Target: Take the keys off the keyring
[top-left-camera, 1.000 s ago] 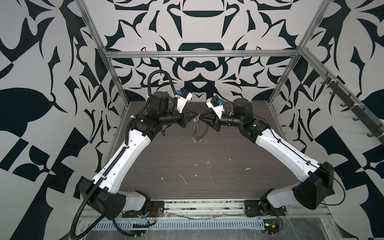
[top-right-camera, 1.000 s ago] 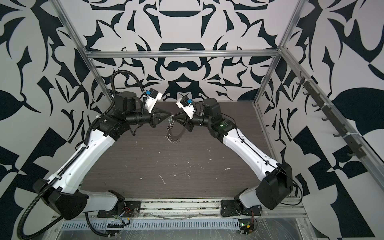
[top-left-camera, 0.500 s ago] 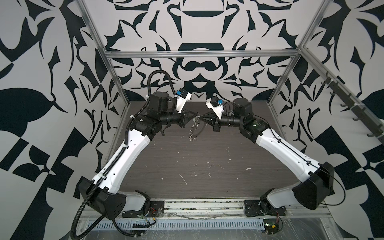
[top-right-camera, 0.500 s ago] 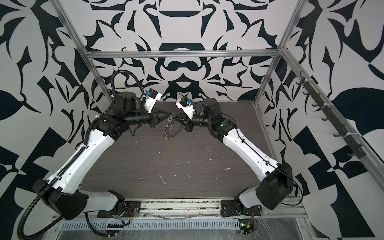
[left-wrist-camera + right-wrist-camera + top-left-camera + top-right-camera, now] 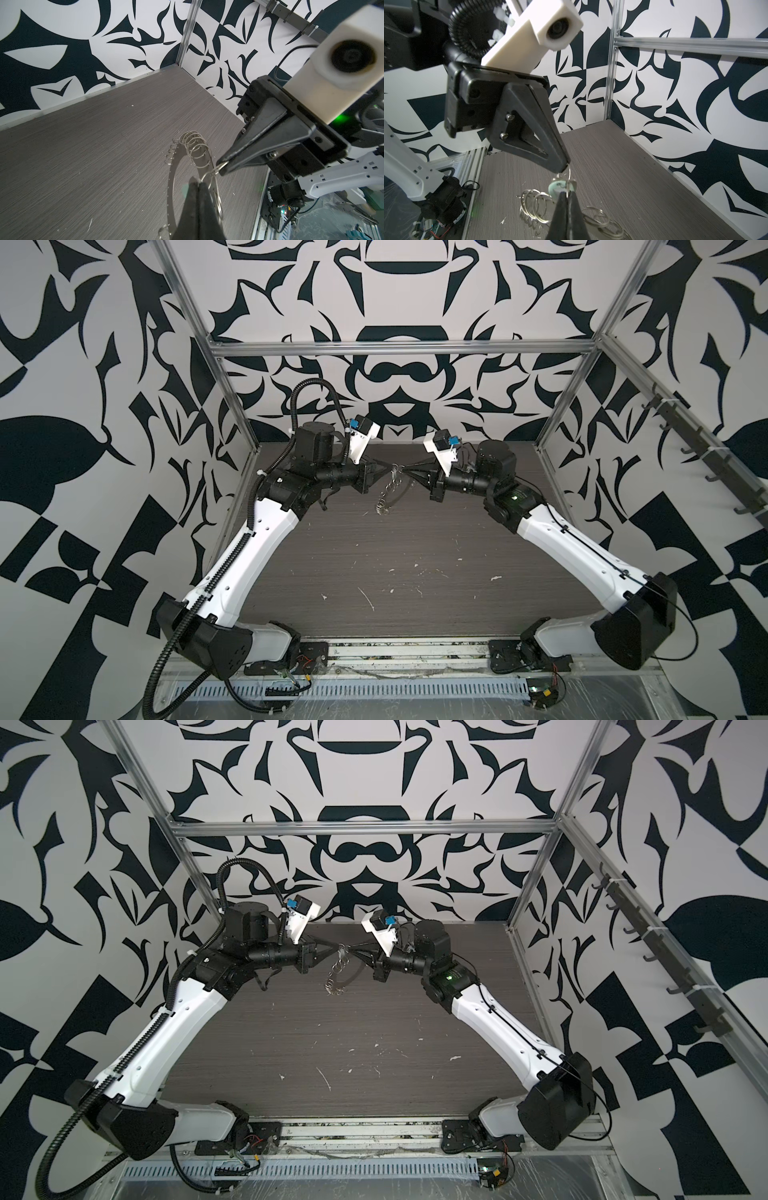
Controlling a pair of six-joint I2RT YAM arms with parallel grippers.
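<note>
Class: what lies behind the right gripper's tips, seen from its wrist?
A pale oval tag and split ring show behind the right gripper; its tips hide part of the tag.

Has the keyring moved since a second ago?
Yes. The keyring has swung its dangling lower end left, toward the left arm, in both top views, judged against the white scratch on the table.

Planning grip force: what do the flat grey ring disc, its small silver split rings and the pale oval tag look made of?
Flat grey ring disc: likely sheet metal, matte, thin-edged. Small silver split rings: shiny steel-like wire, glinting coils. Pale oval tag: probably plastic, dull, opaque.
</note>
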